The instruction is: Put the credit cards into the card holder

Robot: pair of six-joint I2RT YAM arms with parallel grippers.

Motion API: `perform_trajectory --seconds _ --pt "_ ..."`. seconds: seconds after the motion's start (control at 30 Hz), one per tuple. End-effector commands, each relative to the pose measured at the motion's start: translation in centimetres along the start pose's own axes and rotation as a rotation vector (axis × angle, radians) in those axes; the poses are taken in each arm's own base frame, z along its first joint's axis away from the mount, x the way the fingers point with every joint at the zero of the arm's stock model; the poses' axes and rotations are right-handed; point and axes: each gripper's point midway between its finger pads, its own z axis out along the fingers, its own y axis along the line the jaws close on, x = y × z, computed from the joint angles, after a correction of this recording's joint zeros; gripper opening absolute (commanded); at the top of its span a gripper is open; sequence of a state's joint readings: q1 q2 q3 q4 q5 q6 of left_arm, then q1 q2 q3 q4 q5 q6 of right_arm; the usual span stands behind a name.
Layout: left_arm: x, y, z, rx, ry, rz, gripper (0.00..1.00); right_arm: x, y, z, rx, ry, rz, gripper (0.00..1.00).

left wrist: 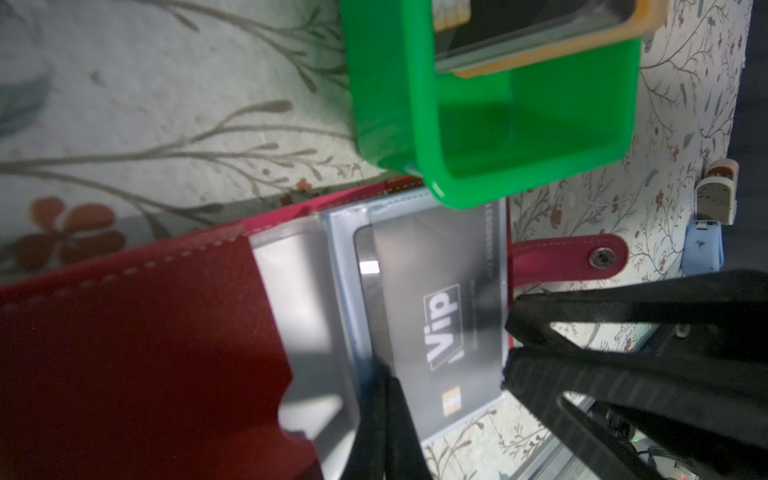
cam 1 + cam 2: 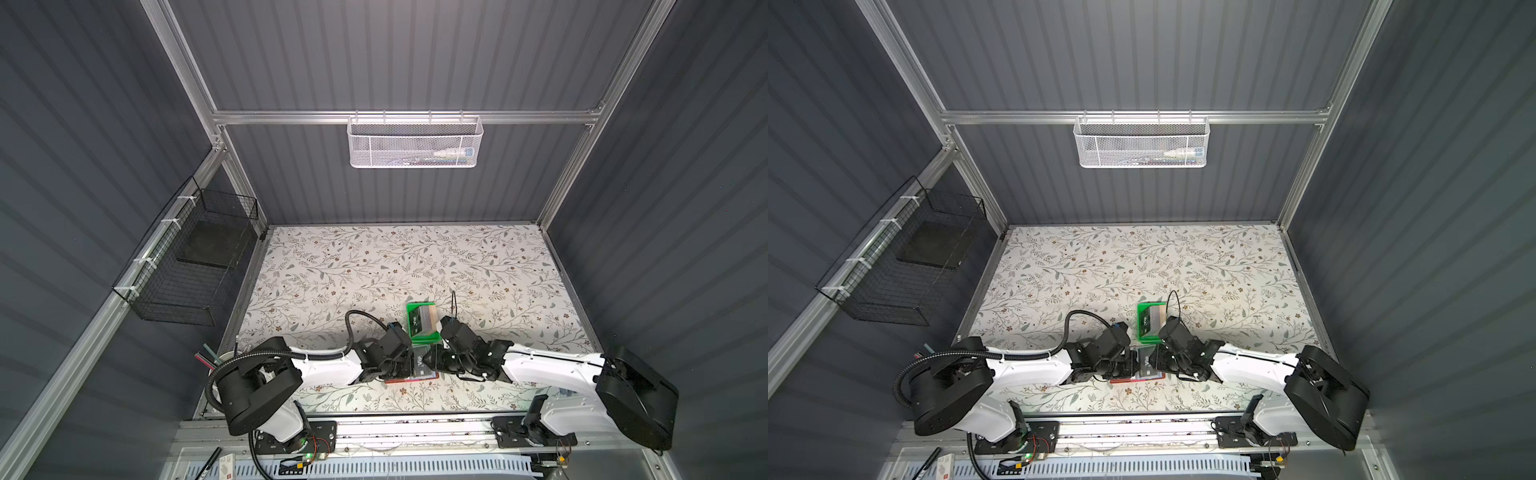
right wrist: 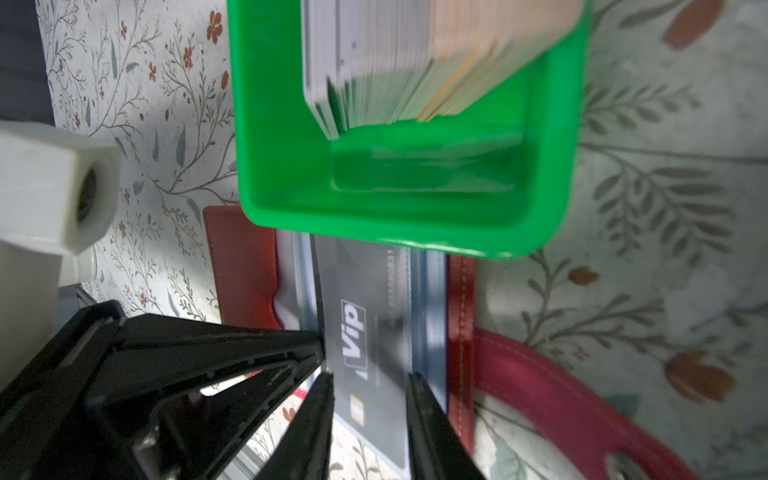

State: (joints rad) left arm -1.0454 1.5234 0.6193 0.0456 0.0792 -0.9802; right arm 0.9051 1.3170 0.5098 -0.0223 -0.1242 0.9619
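Card holder (image 1: pixel 145 353) lies open and flat at front middle of the floral desk (image 2: pixel 374 266), red cover down, clear sleeve (image 1: pixel 299 311) facing up, snap tab (image 1: pixel 569 257) sticking out sideways on the desk. One black Vip card (image 1: pixel 440 324) lies flat on the sleeve pages, print up; whether it's fully inside a pocket, can't tell. In both top views the card (image 2: pixel 419 362) shows only as a sliver between the two hands. Left hand (image 1: pixel 384 382): fingers together, tips down at the card's edge where it meets the sleeve; whether they pinch the plastic is unclear. Right hand (image 3: pixel 370 378): fingers apart, one on each side of the card's width, card between them, not clamped as far as visible. In the right wrist view the left hand's tip (image 3: pixel 318 353) sits right at the card's long edge. Green tray (image 2: pixel 409 316) is just behind the holder, its near rim overlapping the holder's far edge in both wrist views. Stack of cards (image 3: pixel 395 62) stands on edge in the far part of the tray, grey, white and tan edges; near part of the tray is bare.
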Motion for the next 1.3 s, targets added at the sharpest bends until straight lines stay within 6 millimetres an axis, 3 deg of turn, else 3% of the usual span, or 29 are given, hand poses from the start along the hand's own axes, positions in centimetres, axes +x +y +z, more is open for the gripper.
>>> perform_trajectory --seconds 0.0,0.33,0.57,0.77,1.03,1.27 --pt "0.6 1.3 0.4 -0.053 0.034 -0.011 0.05 0.2 -0.9 -0.2 0.037 -0.007 -0.003 0.35" --pt "0.7 1.3 0.4 -0.049 0.034 -0.014 0.05 0.4 -0.6 0.1 0.038 0.006 -0.017 0.36" --pt "0.6 1.0 0.4 -0.032 0.029 -0.015 0.04 0.5 0.6 0.1 0.001 0.000 -0.046 0.27" --pt "0.6 0.6 0.2 -0.003 0.025 -0.026 0.05 0.5 1.4 -0.1 -0.020 -0.015 -0.066 0.26" --pt "-0.1 0.0 -1.0 0.014 -0.016 -0.031 0.11 0.4 2.2 -0.1 0.011 -0.012 -0.101 0.32" --pt "-1.7 0.5 -4.1 0.021 -0.095 -0.049 0.14 0.2 3.5 -0.1 0.017 -0.011 -0.115 0.35"
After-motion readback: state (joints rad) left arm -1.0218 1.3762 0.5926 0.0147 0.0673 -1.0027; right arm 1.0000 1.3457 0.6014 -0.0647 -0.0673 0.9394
